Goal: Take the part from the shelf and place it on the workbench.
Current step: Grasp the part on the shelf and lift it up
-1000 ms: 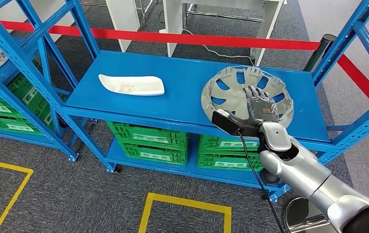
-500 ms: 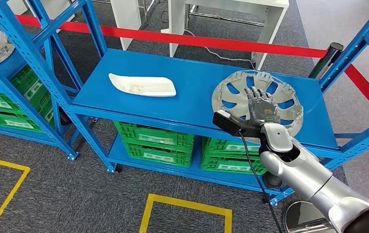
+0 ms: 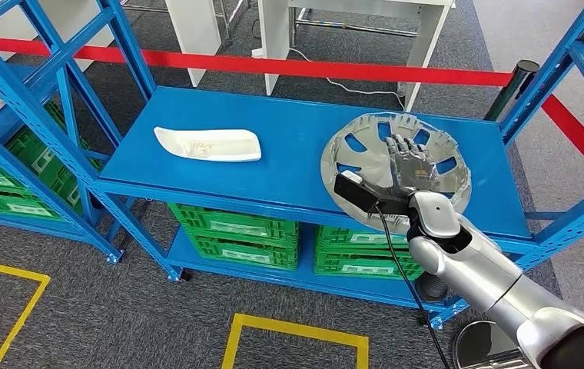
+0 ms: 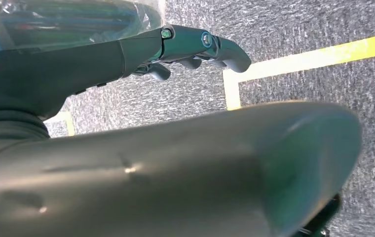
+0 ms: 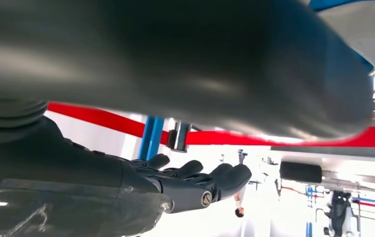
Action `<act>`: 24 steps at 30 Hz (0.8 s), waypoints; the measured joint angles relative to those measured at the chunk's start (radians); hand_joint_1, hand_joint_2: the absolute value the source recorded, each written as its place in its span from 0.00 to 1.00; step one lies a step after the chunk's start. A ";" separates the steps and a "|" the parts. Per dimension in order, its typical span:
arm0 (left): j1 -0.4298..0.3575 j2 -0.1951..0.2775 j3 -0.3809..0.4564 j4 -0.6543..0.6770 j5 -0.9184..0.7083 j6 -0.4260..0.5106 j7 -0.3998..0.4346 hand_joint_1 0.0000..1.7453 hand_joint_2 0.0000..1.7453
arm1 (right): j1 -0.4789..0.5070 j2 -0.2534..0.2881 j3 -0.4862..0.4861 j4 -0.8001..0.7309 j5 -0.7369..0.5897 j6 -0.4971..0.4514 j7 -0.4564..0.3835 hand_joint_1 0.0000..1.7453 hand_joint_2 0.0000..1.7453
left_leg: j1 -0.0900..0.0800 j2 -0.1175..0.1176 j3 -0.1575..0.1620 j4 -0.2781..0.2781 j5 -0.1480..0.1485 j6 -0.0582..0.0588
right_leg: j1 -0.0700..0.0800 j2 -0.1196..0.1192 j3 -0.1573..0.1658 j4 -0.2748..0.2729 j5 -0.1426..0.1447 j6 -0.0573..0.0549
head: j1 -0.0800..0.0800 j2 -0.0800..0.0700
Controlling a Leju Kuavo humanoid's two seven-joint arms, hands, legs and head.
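A silver hubcap (image 3: 358, 142) lies flat on the right half of the blue shelf board (image 3: 289, 165). My right hand (image 3: 410, 165) is stretched out over it with the fingers straight and apart, palm down on or just above the spokes; I cannot tell whether it touches. The right wrist view shows those fingers (image 5: 195, 185) extended and holding nothing. A white curved part (image 3: 208, 144) rests on the left half of the same board. My left hand (image 4: 190, 44) hangs over the grey floor, fingers loosely extended and holding nothing.
Green crates (image 3: 231, 231) fill the level under the board. Blue uprights (image 3: 558, 69) frame the shelf on the right, and a second rack (image 3: 35, 115) stands to the left. A red barrier tape (image 3: 273, 65) runs behind. Yellow lines (image 3: 296, 330) mark the floor.
The whole view swayed right and then back left, so the camera moved. My right hand stays spread over the hubcap.
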 joint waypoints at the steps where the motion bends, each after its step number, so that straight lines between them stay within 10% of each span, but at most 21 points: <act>1: 0.000 0.000 0.000 0.000 0.000 0.000 0.000 0.00 0.00 | 0.000 0.000 0.000 0.000 0.000 0.000 0.000 0.00 0.00 | 0.000 0.000 0.005 -0.026 0.029 0.003 | 0.001 0.001 0.003 0.000 -0.002 0.001 | 0.000 0.000; 4: -0.001 0.001 0.000 0.000 0.000 0.000 0.000 0.00 0.00 | 0.000 0.001 -0.001 0.000 0.001 -0.001 0.000 0.00 0.00 | -0.005 0.000 0.084 -0.211 0.128 0.019 | 0.003 0.004 0.015 0.001 -0.012 0.009 | 0.000 0.000; 9: -0.001 0.002 0.000 0.000 0.000 0.001 0.000 0.00 0.00 | -0.001 0.002 -0.001 0.000 0.019 -0.003 0.000 0.00 0.00 | -0.007 -0.001 0.114 -0.277 0.133 0.043 | 0.003 0.003 0.013 0.003 -0.021 0.038 | 0.001 0.000; 15: -0.002 0.000 0.001 0.000 0.001 0.003 -0.006 0.00 0.00 | 0.003 0.003 0.003 0.003 0.027 0.003 0.001 0.00 0.00 | -0.002 0.000 0.124 -0.285 0.129 0.059 | 0.000 0.002 -0.135 0.276 -0.121 0.056 | 0.013 0.000; 19: -0.001 0.000 0.001 0.000 0.002 0.003 -0.009 0.00 0.00 | 0.003 0.003 0.004 0.004 0.029 0.015 0.002 0.00 0.00 | -0.003 -0.002 0.136 -0.277 0.113 0.047 | 0.000 0.000 -0.056 0.072 0.011 0.051 | 0.017 0.000; 24: -0.001 0.001 0.001 0.000 0.003 0.003 -0.010 0.00 0.00 | 0.007 0.003 0.005 0.005 0.030 0.024 0.002 0.00 0.00 | -0.009 -0.001 0.135 -0.270 0.102 0.044 | 0.004 0.005 -0.031 0.009 0.017 0.032 | 0.013 0.000</act>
